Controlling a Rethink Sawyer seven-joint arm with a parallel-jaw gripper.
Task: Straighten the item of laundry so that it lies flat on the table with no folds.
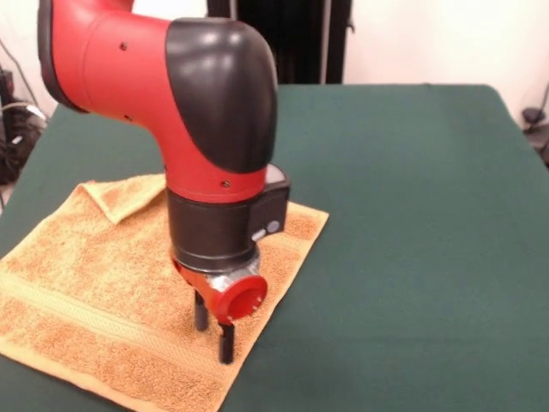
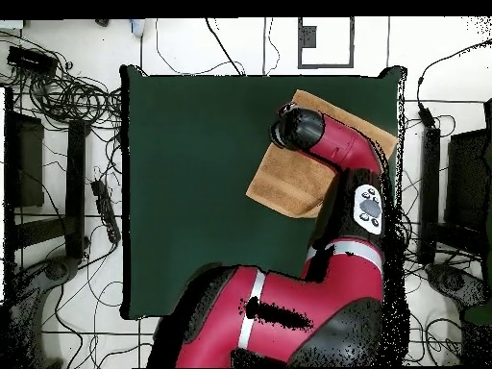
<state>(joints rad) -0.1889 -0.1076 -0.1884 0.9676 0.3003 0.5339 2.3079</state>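
My jaws [image 1: 214, 333] hang straight down over the towel [image 1: 103, 318], their two dark fingers standing a little apart with nothing between them; the tips look to be at or just above the terry near the towel's right-hand edge in the front view, though I cannot tell whether they actually touch. The towel lies on the green table [image 1: 412, 215] toward its front-left in that view, and mostly spread, with a woven band running across its near part. One fault shows: the far corner [image 1: 120, 196] is turned over onto the cloth in a small triangular flap beside my wrist housing. From above, my arm [image 2: 332, 154] covers much of the towel, so I cannot judge the hidden part. I take it the work is well along, and the step in hand is dealing with that last fold. The next move, as I judge it, calls for shifting over to the flap, closing on its free tip only, and drawing it outward and away from the towel's middle, low enough not to drag the whole piece. There are no containers on the table.
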